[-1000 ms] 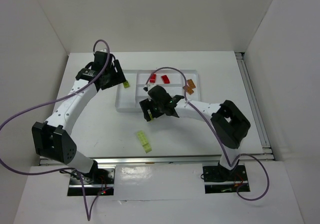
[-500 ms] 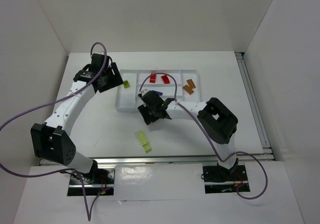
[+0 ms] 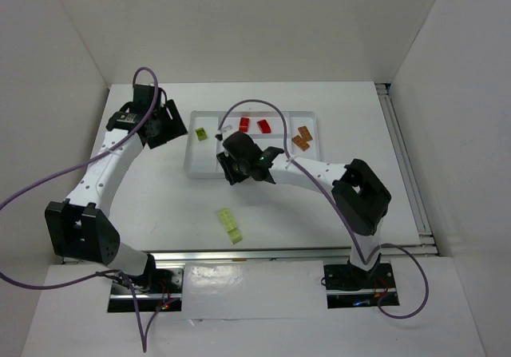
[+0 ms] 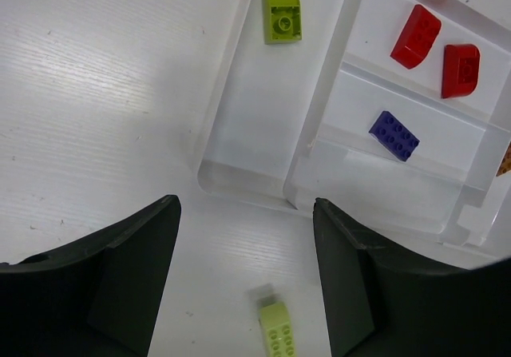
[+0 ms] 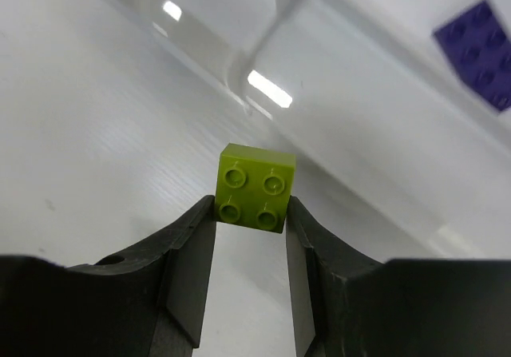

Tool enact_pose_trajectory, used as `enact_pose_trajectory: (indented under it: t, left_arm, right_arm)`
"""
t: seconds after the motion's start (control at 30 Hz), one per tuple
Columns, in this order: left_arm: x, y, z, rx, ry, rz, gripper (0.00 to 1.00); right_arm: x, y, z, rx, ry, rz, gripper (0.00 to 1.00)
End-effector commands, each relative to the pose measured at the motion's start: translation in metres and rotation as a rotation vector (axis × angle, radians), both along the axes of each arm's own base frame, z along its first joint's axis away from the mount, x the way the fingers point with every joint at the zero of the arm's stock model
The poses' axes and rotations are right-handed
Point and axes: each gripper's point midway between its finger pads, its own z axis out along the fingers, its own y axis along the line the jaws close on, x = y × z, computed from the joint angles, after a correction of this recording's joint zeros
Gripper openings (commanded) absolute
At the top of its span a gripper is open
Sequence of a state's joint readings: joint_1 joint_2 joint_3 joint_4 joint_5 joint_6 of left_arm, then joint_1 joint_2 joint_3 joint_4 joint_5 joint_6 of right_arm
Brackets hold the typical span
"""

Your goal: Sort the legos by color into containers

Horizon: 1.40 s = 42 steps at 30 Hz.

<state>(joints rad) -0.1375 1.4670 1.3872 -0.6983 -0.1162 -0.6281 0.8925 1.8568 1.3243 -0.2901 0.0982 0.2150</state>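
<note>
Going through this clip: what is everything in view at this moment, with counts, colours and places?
Tray: one, white, divided into compartments, mid-table.
Red legos: two, far middle compartment.
Orange legos: two, right-end compartment.
Purple lego: one, compartment just nearer than the reds.
Yellow-green legos: three; one in the left compartment, one loose on the table, one between the right fingers.
Table: one, white.
Cables: purple, one per arm.
Left gripper: open, empty.
Right gripper: shut on a yellow-green lego.
</note>
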Motion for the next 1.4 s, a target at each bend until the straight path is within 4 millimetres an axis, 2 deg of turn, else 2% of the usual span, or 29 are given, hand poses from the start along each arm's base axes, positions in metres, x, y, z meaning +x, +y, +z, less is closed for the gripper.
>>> enact_pose_trajectory:
  t: [0.0, 0.03, 0.07, 0.1, 0.13, 0.17, 0.2, 0.23, 0.27, 0.3, 0.33, 0.4, 0.43, 0.5, 0.53, 0.57, 0.6, 0.63, 0.67, 0.7, 0.73, 0.77, 0.83, 0.87, 0.93, 0.97, 1.1, 1.17, 1.37]
  left_arm:
    - [-0.005, 0.006, 0.028, -0.022, -0.069, -0.009, 0.78]
    - [-0.005, 0.006, 0.028, -0.022, -0.069, -0.009, 0.78]
    - [-0.006, 0.01, 0.033, -0.023, -0.084, 0.002, 0.78]
    - [-0.009, 0.016, 0.035, -0.025, -0.091, 0.029, 0.78]
    - [-0.009, 0.016, 0.035, -0.031, -0.091, 0.036, 0.78]
    - [-0.012, 0.021, 0.039, -0.031, -0.096, 0.049, 0.78]
    - [-0.013, 0.025, 0.033, -0.038, -0.082, 0.068, 0.78]
    - [-0.017, 0.025, 0.043, -0.041, -0.11, 0.067, 0.78]
    - [-0.021, 0.028, 0.04, -0.047, -0.098, 0.084, 0.79]
    - [-0.025, 0.033, 0.037, -0.039, -0.087, 0.1, 0.79]
    - [-0.027, 0.033, 0.04, -0.033, -0.096, 0.094, 0.79]
    - [-0.03, 0.04, 0.045, -0.022, -0.1, 0.115, 0.79]
    - [-0.034, 0.046, 0.045, -0.003, -0.096, 0.125, 0.79]
    - [-0.036, 0.046, 0.049, -0.003, -0.107, 0.125, 0.79]
    - [-0.036, 0.046, 0.049, -0.003, -0.107, 0.125, 0.79]
    - [-0.037, 0.049, 0.044, -0.002, -0.095, 0.134, 0.79]
    - [-0.038, 0.049, 0.04, -0.001, -0.084, 0.134, 0.79]
    - [-0.038, 0.048, 0.04, -0.008, -0.083, 0.128, 0.79]
    - [-0.038, 0.048, 0.037, -0.007, -0.082, 0.128, 0.79]
    - [-0.037, 0.048, 0.034, -0.007, -0.073, 0.128, 0.79]
    - [-0.036, 0.048, 0.031, -0.007, -0.072, 0.128, 0.79]
    - [-0.036, 0.046, 0.031, -0.013, -0.072, 0.122, 0.79]
    - [-0.034, 0.046, 0.025, -0.013, -0.061, 0.122, 0.79]
    - [-0.034, 0.046, 0.025, -0.013, -0.061, 0.122, 0.79]
    - [-0.031, 0.046, 0.024, -0.013, -0.063, 0.122, 0.79]
    - [-0.031, 0.046, 0.024, -0.013, -0.063, 0.122, 0.79]
    - [-0.029, 0.048, 0.025, -0.007, -0.072, 0.128, 0.78]
    - [-0.028, 0.048, 0.024, -0.007, -0.077, 0.128, 0.78]
    - [-0.028, 0.044, 0.032, -0.031, -0.104, 0.119, 0.78]
  right_arm:
    - [0.032, 0.034, 0.07, 0.127, -0.155, -0.002, 0.34]
    - [0.04, 0.038, 0.072, 0.133, -0.161, -0.011, 0.34]
    - [0.05, 0.044, 0.059, 0.127, -0.149, -0.012, 0.34]
    - [0.06, 0.056, 0.073, 0.151, -0.18, -0.005, 0.34]
    - [0.07, 0.059, 0.073, 0.155, -0.185, -0.016, 0.34]
    - [0.079, 0.063, 0.054, 0.139, -0.164, -0.018, 0.34]
    - [0.086, 0.071, 0.055, 0.152, -0.174, -0.018, 0.34]
    - [0.097, 0.078, 0.067, 0.183, -0.191, -0.019, 0.34]
    - [0.102, 0.087, 0.054, 0.187, -0.183, -0.008, 0.42]
    - [0.111, 0.088, 0.052, 0.193, -0.183, -0.013, 0.48]
    - [0.119, 0.1, 0.073, 0.232, -0.21, -0.006, 0.52]
    - [0.124, 0.105, 0.067, 0.213, -0.193, -0.006, 0.64]
    - [0.126, 0.107, 0.076, 0.229, -0.207, -0.006, 0.71]
    - [0.123, 0.099, 0.103, 0.248, -0.238, -0.02, 0.73]
    - [0.111, 0.093, 0.089, 0.222, -0.223, -0.019, 0.73]
    - [0.106, 0.085, 0.092, 0.219, -0.228, -0.026, 0.71]
    - [0.098, 0.073, 0.121, 0.249, -0.26, -0.034, 0.69]
    - [0.084, 0.058, 0.097, 0.211, -0.216, -0.04, 0.68]
    - [0.071, 0.051, 0.095, 0.205, -0.2, -0.037, 0.66]
    - [0.06, 0.038, 0.117, 0.233, -0.221, -0.05, 0.66]
    - [0.046, 0.034, 0.114, 0.232, -0.201, -0.044, 0.66]
    - [0.025, 0.019, 0.084, 0.167, -0.148, -0.032, 0.66]
    - [-0.012, 0.012, 0.082, 0.154, -0.107, 0.0, 0.74]
    - [-0.031, 0.004, 0.063, 0.123, -0.059, 0.002, 0.8]
    - [-0.066, 0.005, 0.055, 0.11, -0.007, 0.032, 0.92]
    - [-0.079, 0.004, 0.041, 0.091, 0.029, 0.045, 0.93]
    - [-0.129, 0.016, 0.018, 0.093, 0.128, 0.136, 0.94]
    - [-0.141, 0.023, 0.005, 0.078, 0.152, 0.159, 0.94]
    - [-0.137, 0.024, -0.015, 0.016, 0.139, 0.105, 0.86]
